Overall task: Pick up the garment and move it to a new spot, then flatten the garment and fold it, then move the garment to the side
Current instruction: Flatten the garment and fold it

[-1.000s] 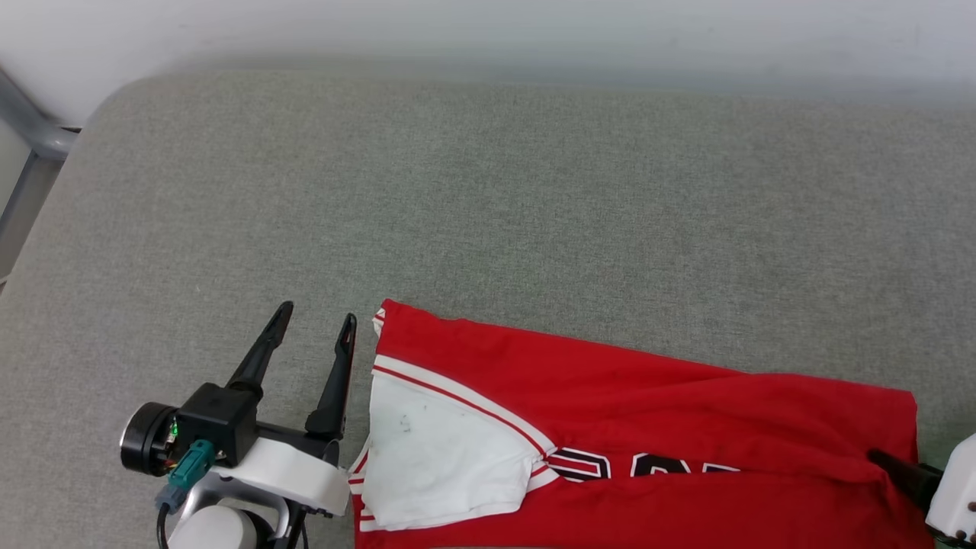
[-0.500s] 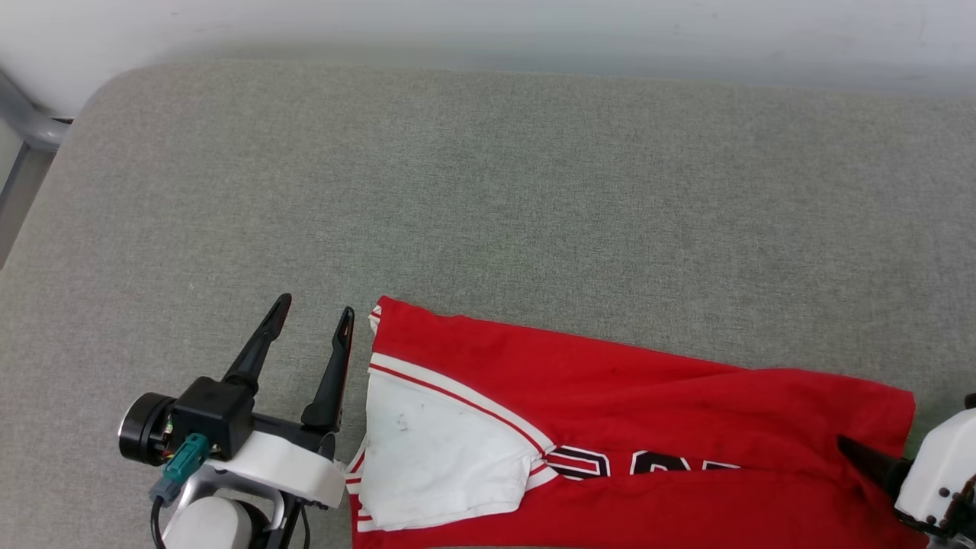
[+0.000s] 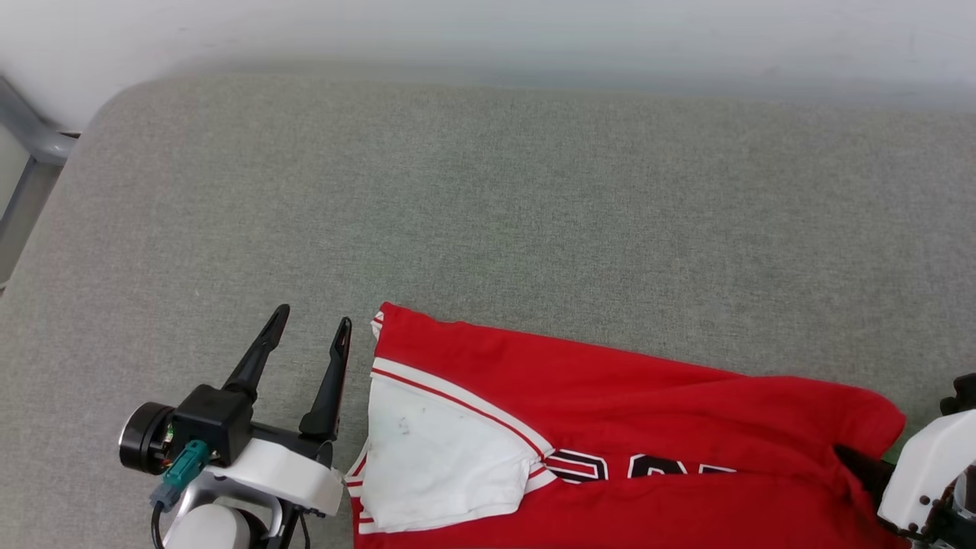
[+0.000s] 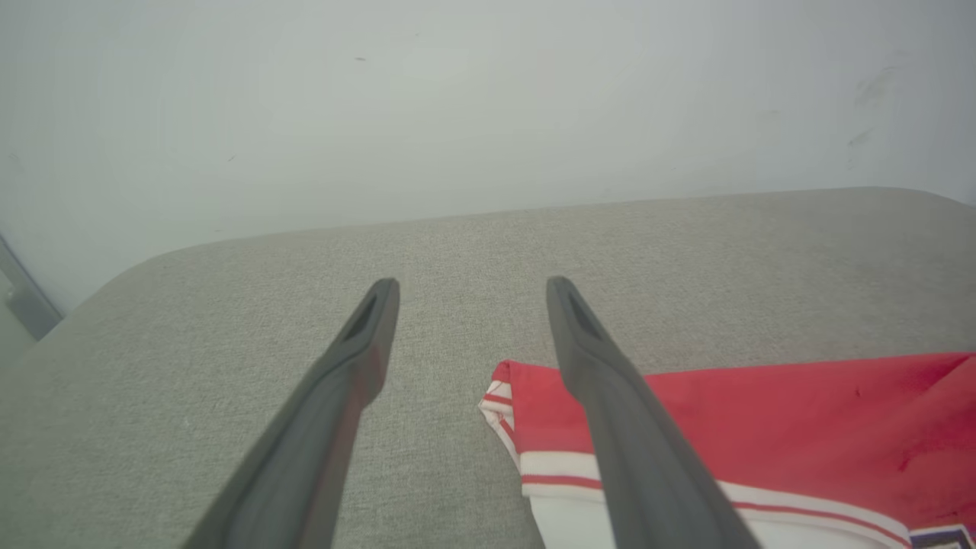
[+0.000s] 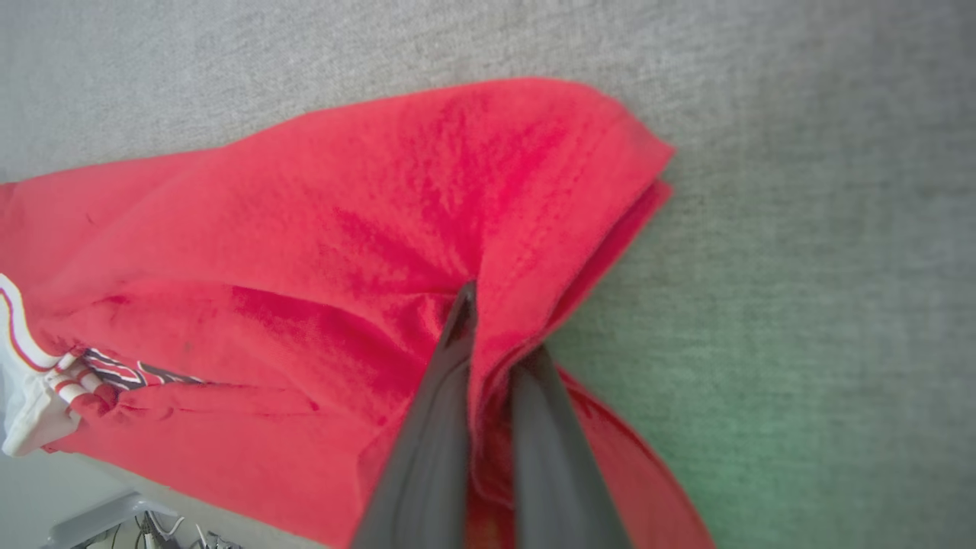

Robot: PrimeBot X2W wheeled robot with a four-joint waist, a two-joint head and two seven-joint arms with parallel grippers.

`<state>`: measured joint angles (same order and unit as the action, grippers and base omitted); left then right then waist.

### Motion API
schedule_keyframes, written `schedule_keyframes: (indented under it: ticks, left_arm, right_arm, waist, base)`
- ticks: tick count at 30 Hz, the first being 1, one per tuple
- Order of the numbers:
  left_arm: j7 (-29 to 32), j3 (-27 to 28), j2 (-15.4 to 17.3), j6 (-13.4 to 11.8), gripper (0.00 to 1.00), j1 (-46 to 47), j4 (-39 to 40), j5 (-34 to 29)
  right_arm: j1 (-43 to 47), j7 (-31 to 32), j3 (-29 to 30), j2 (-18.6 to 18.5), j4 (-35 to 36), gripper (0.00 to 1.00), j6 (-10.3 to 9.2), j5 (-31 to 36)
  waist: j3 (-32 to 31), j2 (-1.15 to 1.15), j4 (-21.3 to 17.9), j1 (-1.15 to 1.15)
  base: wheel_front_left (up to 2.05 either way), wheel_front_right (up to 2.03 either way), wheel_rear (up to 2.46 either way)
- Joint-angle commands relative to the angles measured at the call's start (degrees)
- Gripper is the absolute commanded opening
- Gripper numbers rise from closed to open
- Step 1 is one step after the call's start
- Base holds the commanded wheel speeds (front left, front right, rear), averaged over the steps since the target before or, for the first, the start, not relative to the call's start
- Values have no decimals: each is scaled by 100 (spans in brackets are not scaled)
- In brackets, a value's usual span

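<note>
A red jersey-style garment (image 3: pixel 648 396) lies stretched left to right along the near edge of a grey fabric surface (image 3: pixel 488 191). Its white sleeve (image 3: pixel 435 457) with red-striped trim lies at the left. Black-and-white lettering (image 3: pixel 579 465) shows mid-chest, and the right end is puckered into folds.

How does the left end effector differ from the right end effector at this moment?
The left end effector is open; the right end effector is shut on the garment. The left stands empty beside the garment; the right pinches its red edge. Both have two long dark fingers.
</note>
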<state>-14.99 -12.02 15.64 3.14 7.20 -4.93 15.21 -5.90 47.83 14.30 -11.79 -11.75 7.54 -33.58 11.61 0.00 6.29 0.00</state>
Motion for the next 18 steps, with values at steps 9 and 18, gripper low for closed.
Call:
schedule_keyframes:
  ticks: [9,18]
  left_arm:
    - [-26,195,-126,135,100,-211,-66,-150]
    - [-26,261,-253,231,100,-313,-146,-241]
  right_arm:
    - [64,-421,344,-590,-166,0,-11,33]
    - [97,-448,595,-784,-107,0,-10,125]
  waist:
    - [-246,0,-66,0]
    - [-471,0,-122,0]
  base:
    - [0,0,0]
    - [0,0,0]
